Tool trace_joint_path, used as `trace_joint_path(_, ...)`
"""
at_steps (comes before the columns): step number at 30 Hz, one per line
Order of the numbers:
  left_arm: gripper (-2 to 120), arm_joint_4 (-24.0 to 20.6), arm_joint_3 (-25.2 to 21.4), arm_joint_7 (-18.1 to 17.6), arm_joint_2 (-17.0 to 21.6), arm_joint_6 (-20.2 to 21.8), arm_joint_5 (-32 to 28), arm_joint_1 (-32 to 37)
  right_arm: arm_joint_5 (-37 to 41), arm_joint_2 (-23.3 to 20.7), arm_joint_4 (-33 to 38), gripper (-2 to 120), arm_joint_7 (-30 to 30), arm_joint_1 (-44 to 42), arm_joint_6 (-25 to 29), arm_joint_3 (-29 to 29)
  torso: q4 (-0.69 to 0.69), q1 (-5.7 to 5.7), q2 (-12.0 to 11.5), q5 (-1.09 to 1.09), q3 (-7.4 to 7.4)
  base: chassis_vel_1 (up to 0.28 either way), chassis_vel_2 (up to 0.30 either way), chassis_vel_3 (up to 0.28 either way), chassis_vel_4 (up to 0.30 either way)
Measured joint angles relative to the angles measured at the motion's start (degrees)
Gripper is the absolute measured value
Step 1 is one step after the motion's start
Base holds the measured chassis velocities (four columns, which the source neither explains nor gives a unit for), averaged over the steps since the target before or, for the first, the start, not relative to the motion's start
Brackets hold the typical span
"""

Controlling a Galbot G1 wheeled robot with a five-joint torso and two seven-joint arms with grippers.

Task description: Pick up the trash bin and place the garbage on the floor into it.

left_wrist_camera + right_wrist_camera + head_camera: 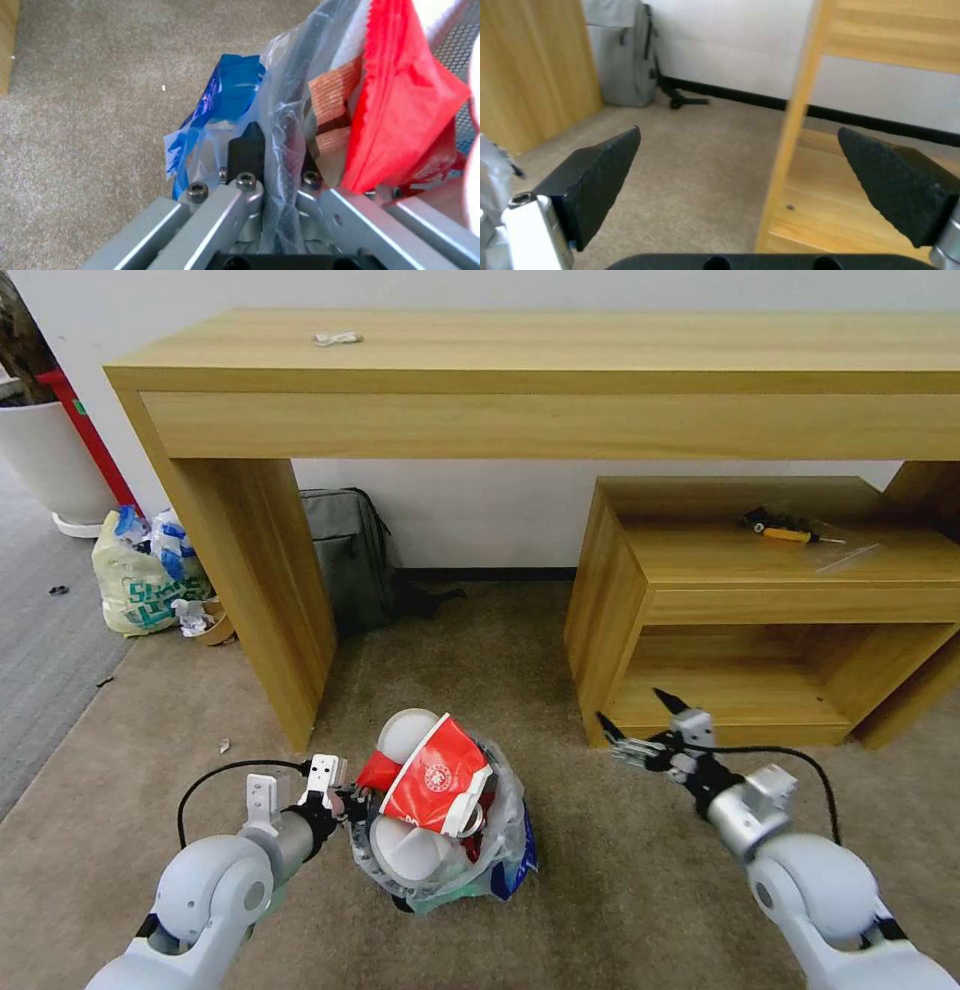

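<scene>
At the near-left rim of the trash bin, the left gripper pinches wall and liner together. Heaped garbage overflows the bin on the floor; tilting could spill the red cup. Right of the bin, the right gripper hangs spread wide, empty.

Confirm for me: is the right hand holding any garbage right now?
No. In the right wrist view the right hand is wide open with bare carpet between its fingers, nothing gripped.
</scene>
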Motion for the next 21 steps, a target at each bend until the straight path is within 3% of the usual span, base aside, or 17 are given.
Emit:
trace_joint_path(5,0,-0.36,-0.61,0.09,-0.2,0.01,0.14,0.65,-2.05,4.08,1.54,100,-0.63,-5.05,1.71,3.48,0.0,0.0,0.0,0.0,0.0,0.0,0.0,0.0,0.0)
trace_joint_path(21,0,-1.15,-0.91,0.18,-0.16,0.01,0.34,1.61,-2.15,4.06,1.82,100,-2.29,-5.28,1.75,4.75,0.01,0.0,0.0,-0.01,0.01,-0.018,-0.019,0.023,0.019)
